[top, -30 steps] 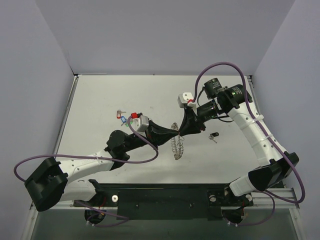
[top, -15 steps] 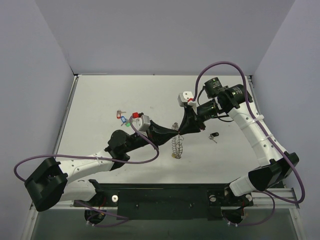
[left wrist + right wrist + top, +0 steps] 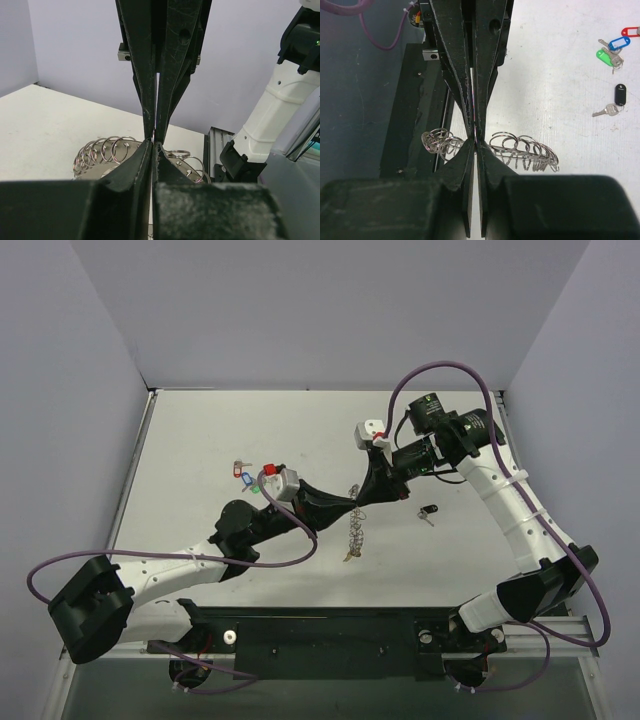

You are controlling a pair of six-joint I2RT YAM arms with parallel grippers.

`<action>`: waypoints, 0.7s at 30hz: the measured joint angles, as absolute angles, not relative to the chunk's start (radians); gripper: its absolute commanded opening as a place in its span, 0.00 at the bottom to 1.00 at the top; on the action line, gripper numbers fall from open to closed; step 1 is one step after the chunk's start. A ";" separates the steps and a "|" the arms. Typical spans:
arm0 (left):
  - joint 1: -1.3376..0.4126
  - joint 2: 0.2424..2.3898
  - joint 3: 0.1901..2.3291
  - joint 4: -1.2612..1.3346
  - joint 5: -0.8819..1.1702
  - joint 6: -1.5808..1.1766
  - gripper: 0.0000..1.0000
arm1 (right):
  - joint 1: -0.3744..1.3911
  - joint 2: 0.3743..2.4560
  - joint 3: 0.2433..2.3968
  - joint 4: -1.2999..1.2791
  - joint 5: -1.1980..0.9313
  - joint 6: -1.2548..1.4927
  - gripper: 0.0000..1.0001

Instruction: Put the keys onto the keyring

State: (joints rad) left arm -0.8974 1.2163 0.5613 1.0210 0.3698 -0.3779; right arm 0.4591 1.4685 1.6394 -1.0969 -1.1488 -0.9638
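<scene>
Left gripper (image 3: 350,503) and right gripper (image 3: 363,497) meet tip to tip, both pinched tight on the keyring (image 3: 353,532), which hangs over the table (image 3: 200,430) centre. Most keys (image 3: 246,476) lie toward its left edge.

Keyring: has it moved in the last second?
Yes. The keyring has narrowed to edge-on, its hanging end drifting slightly left, away from the black-tagged key.

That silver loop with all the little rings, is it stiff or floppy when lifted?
Probably stiff: the keyring hangs as a flat loop seen edge-on. Likely light, being thin wire. Its small rings splay unevenly, so they may swing.
</scene>
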 measured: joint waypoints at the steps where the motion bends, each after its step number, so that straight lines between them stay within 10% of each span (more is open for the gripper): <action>1: -0.897 1.216 0.561 1.021 0.369 -0.382 0.24 | 0.459 1.468 1.639 -1.093 -1.147 -0.953 0.00; 12: -0.880 1.143 0.561 0.971 0.363 -0.389 0.47 | 0.459 1.462 1.630 -1.049 -1.120 -0.878 0.00; 21: -0.869 1.122 0.562 0.881 0.366 -0.370 0.47 | 0.459 1.460 1.623 -1.038 -1.115 -0.859 0.00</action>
